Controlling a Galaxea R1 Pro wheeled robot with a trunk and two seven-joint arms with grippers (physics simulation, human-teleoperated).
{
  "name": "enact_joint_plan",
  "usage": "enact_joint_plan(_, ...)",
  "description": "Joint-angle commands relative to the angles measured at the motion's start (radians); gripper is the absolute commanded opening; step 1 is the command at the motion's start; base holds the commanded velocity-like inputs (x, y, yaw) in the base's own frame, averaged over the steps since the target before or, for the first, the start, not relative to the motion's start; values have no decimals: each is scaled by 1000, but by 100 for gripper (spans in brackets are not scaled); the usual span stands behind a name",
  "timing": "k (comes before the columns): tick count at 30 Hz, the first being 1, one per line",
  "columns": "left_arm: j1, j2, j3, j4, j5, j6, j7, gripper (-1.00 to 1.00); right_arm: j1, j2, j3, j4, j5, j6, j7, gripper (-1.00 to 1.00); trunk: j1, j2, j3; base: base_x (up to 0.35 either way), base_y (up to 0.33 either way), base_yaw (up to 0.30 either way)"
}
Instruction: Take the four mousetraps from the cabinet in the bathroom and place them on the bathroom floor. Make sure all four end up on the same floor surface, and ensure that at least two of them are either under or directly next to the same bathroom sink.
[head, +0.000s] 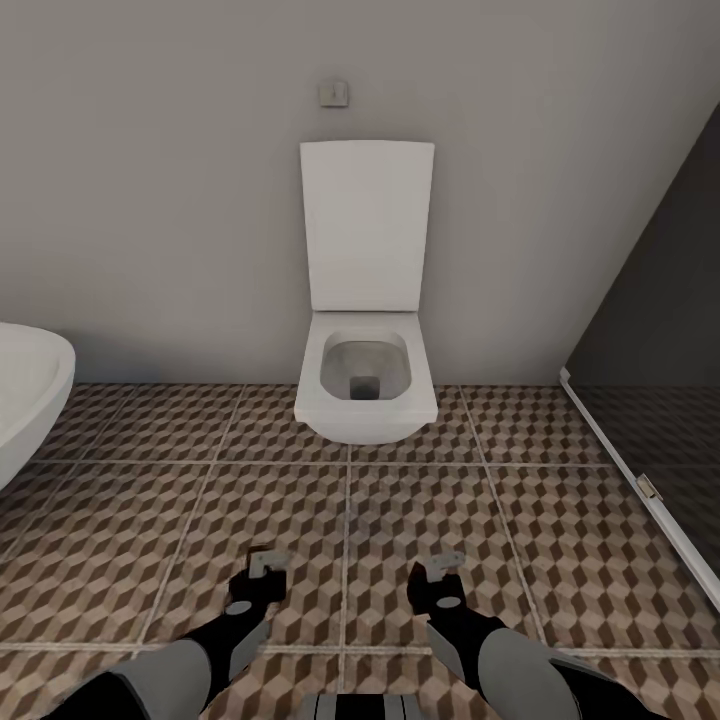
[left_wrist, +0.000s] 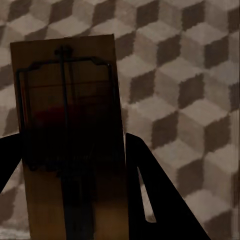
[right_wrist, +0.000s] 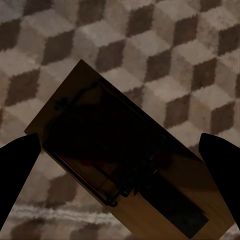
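We are looking down over both arms at the bathroom floor (head: 560, 560), tiled in brown, beige and white cubes. Both forearms are reaching forward and low from the bottom of the head view, roughly parallel, wrists bent so the grippers are pointing ahead and down at the tiles.

The left gripper (head: 262, 577) is hanging above the floor, and in its wrist view we are seeing a mousetrap (left_wrist: 67, 135) between its dark fingers (left_wrist: 160, 195): a tan board with dark wire spring and a faint red patch, lying lengthwise along the fingers. The jaws are pinching that board at its sides.

The right gripper (head: 437, 580) is hovering level with the left one, well apart from it. In its wrist view a second mousetrap (right_wrist: 120, 160) is sitting skewed, crossing diagonally between the two fingers (right_wrist: 17, 170). The finger tips are standing wide at either edge; we cannot tell whether the jaws are actually gripping the board.

Ahead, a white toilet (head: 366, 375) with raised lid is standing against the grey wall. A white sink rim (head: 30, 390) is showing at the left, a dark shower partition (head: 660, 330) at the right.
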Motion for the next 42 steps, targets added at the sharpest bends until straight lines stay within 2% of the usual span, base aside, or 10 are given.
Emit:
enact_joint_plan(1,0,-6,-8,-18,4,0,54,-100,-1,0,-9,1,9,-4,-5,-100,0,0,-1,0,0,0)
enact_joint_plan(4,0,-14,-9,-60,6,2,167,-100,-1,0,-8,0,9,-4,-5,-100,0,0,-1,0,0,0)
enact_joint_plan(6,0,-15,-9,-83,6,3,204,-100,-1,0,-8,0,9,-4,-5,-100,0,0,-1,0,0,0)
enact_joint_plan(11,0,-17,-11,-111,5,2,236,-100,-1,0,-9,0,9,-4,-5,-100,0,0,-1,0,0,0)
enact_joint_plan(16,0,-15,-12,-115,4,2,221,-100,-1,0,-9,0,9,-5,-5,-100,0,0,-1,0,0,0)
enact_joint_plan(21,0,-12,-14,-111,1,2,143,-100,-1,0,-9,0,9,-5,-5,-100,0,0,-1,0,0,0)
enact_joint_plan(25,0,-8,-9,-108,5,3,112,-100,-1,0,-9,0,9,-5,-5,-100,0,-1,-5,0,0,0)
enact_joint_plan(33,0,-3,-10,-99,8,2,100,-100,-1,0,-8,0,9,-5,-5,-100,4,-2,-36,0,0,0)
enact_joint_plan(37,0,10,-10,-95,7,2,100,-100,-1,0,-9,-1,9,-6,-5,-100,6,-3,-51,0,0,0)
enact_joint_plan(42,0,27,-10,-94,9,1,100,-100,-1,0,-11,-3,8,-6,-9,-100,6,-3,-51,0,0,0)
